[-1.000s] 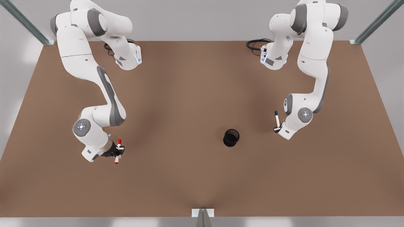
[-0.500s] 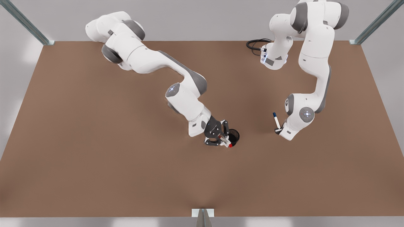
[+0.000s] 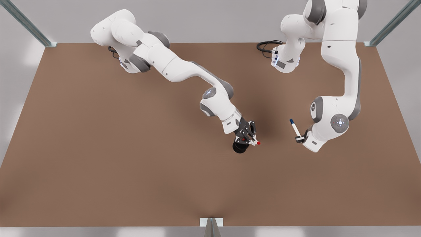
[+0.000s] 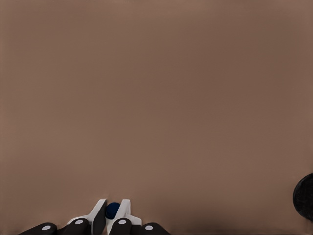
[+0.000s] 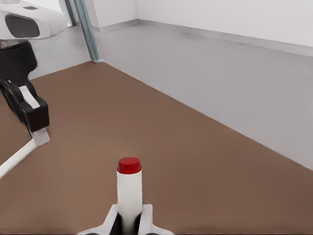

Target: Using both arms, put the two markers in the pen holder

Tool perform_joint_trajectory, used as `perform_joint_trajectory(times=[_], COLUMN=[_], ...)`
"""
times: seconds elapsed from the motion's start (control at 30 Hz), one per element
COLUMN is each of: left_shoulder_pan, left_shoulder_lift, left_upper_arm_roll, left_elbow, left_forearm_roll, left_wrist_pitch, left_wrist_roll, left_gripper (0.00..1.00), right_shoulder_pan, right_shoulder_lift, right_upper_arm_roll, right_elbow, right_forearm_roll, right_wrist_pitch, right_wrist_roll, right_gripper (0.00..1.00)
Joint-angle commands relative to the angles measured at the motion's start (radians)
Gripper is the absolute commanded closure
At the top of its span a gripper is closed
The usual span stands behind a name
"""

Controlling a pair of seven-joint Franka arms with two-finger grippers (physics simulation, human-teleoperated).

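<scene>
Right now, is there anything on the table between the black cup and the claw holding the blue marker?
Nothing: in the front view, only bare brown table lies between the pen holder and the left claw gripping the blue marker.

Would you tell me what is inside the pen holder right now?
I cannot tell: the right gripper, shut on the red marker, hangs over the pen holder and covers its opening. The left gripper holds the blue marker well aside.

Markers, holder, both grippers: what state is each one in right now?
Red marker: clamped in the right gripper, tilted over the pen holder, not yet in.
Blue marker: held in the left gripper, off to the front view's right of the holder.
Pen holder: upright on the table.
</scene>
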Motion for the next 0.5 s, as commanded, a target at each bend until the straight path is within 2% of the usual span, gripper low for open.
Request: perform_joint_trajectory(times=[0.0, 0.1, 0.47], left_shoulder_pan=[0.001, 0.001, -0.002], left_shoulder_lift=[-0.002, 0.005, 0.011], left_upper_arm_roll=[0.002, 0.002, -0.001], left_elbow=[0.063, 0.198, 0.244], left_forearm_roll=[-0.013, -0.018, -0.023], left_wrist_pitch=[-0.242, -0.409, -0.409], left_wrist_roll=[0.037, 0.036, 0.034], left_gripper=[0.79, 0.79, 0.79], right_shoulder_pan=[0.002, 0.002, 0.002], right_shoulder_lift=[0.027, 0.060, 0.052], right_upper_arm_roll=[-0.001, -0.001, 0.000], right_elbow=[0.000, -0.016, -0.071], right_forearm_roll=[-0.003, -0.005, -0.012], right_wrist_pitch=[0.116, 0.185, 0.259], right_wrist_roll=[0.018, 0.008, 0.002], right_gripper=[0.79, 0.79, 0.79])
